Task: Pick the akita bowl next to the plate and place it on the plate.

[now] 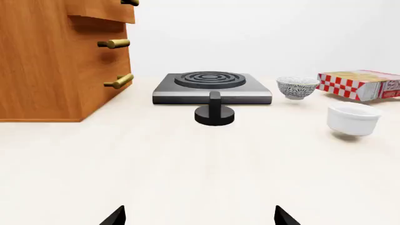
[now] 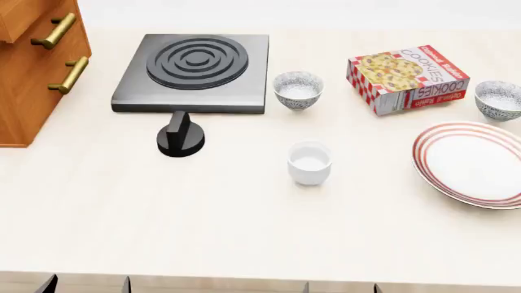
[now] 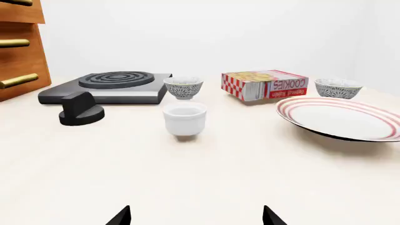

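Observation:
The plate [image 2: 470, 163], white with red rings, lies at the table's right side and also shows in the right wrist view [image 3: 342, 118]. The akita bowl [image 2: 498, 99] stands just behind it, by the cookie box, and is upright [image 3: 337, 88]. A second bowl alike [image 2: 298, 90] stands beside the stove [image 3: 183, 87] [image 1: 297, 87]. My left gripper [image 1: 200, 216] is open over bare table near the front edge [image 2: 87, 285]. My right gripper [image 3: 196, 216] is open too, at the front edge [image 2: 341, 288], far from the plate and bowl. Neither holds anything.
A plain white cup [image 2: 309, 162] stands mid-table. A cookie box [image 2: 407, 78] lies between the two bowls. A black stove [image 2: 195, 64] with a loose knob [image 2: 180, 135] sits at the back left. A wooden drawer cabinet [image 2: 36, 55] rises at the far left.

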{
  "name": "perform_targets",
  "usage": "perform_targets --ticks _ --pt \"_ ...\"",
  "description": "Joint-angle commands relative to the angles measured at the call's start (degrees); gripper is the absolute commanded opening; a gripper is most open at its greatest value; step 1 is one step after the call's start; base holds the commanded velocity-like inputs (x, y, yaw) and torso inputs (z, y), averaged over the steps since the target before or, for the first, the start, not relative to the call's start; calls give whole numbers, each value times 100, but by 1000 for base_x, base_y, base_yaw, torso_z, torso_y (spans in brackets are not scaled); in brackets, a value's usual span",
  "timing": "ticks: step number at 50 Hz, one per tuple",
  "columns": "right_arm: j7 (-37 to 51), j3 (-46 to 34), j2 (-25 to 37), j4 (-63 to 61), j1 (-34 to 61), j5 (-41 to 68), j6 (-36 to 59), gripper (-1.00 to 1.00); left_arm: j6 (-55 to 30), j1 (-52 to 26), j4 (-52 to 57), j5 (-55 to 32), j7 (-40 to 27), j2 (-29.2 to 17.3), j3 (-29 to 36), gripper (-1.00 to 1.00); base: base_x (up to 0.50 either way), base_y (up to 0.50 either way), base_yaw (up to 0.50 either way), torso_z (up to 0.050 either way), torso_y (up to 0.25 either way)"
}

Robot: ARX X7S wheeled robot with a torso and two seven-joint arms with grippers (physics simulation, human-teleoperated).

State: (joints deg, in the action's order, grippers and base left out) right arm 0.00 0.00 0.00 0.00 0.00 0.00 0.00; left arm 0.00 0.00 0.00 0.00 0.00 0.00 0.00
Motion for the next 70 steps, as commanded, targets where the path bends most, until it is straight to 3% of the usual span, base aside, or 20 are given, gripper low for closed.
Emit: perform_targets --ticks 1,12,17,21,24,27,33,44,57,70 --pt "130 -124 94 15 4 42 26 100 69 14 1 -130 -75 -90 101 100 0 0 0 0 0" --pt "344 -343 271 42 23 173 50 100 17 -11 -32 -74 -352 -303 417 100 0 0 0 0 0" --pt "391 -404 323 70 39 230 33 100 41 30 84 -445 -279 -331 369 100 0 0 0 0 0" --pt "515 -456 349 23 26 172 61 100 -391 49 514 -801 -211 -420 293 100 0 0 0 0 0" --pt "489 -431 360 -18 0 300 33 100 -1076 -102 794 -1540 -96 -523 -36 100 0 0 0 0 0" --pt "456 -540 419 -212 -19 284 265 100 -1398 -230 997 -1904 -171 -640 -326 100 0 0 0 0 0" --pt "391 -556 505 -1637 12 695 1654 100 -1609 -459 781 -2245 -298 -879 -840 100 0 0 0 0 0" --pt "676 -516 686 -4059 1035 1419 4183 100 -1035 -620 -117 -2154 -325 -1119 -1316 100 0 0 0 0 0" --pt "842 -638 911 -4337 1967 1351 4713 100 -825 -654 -262 -2164 -289 -1084 -1274 100 0 0 0 0 0" --pt "913 -636 973 -4348 1967 1394 4745 100 -755 -673 -364 -2180 -289 -1109 -1245 100 0 -9 0 0 0"
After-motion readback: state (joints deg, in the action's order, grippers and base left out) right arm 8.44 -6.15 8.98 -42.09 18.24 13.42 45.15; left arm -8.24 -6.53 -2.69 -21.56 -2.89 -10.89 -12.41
